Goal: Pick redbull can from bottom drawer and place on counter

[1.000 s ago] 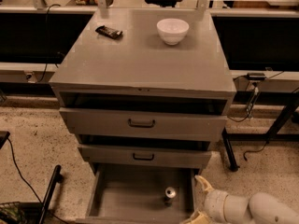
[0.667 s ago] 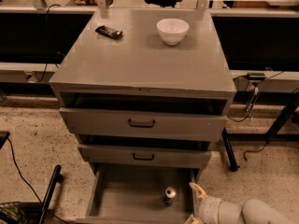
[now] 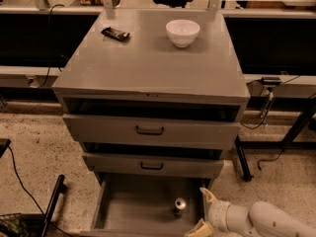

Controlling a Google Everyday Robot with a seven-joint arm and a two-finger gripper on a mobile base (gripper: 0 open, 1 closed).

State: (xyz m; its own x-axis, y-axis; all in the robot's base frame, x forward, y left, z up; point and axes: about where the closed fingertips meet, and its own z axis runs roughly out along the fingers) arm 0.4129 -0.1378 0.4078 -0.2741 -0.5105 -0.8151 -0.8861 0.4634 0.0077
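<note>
One can [image 3: 179, 205] stands upright in the bottom drawer [image 3: 133, 211] — this looks like the reaching step. The gripper [image 3: 203, 212] hangs just right of it, fingers apart, holding nothing. Next, I'd guess: straddle the can, close, lift to the bench [image 3: 148, 63].

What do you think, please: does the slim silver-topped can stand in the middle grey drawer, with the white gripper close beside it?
Not quite: the camera view shows the slim silver-topped can standing in the open bottom grey drawer, not the middle one. The white gripper, fingers open, is indeed close beside it.
</note>
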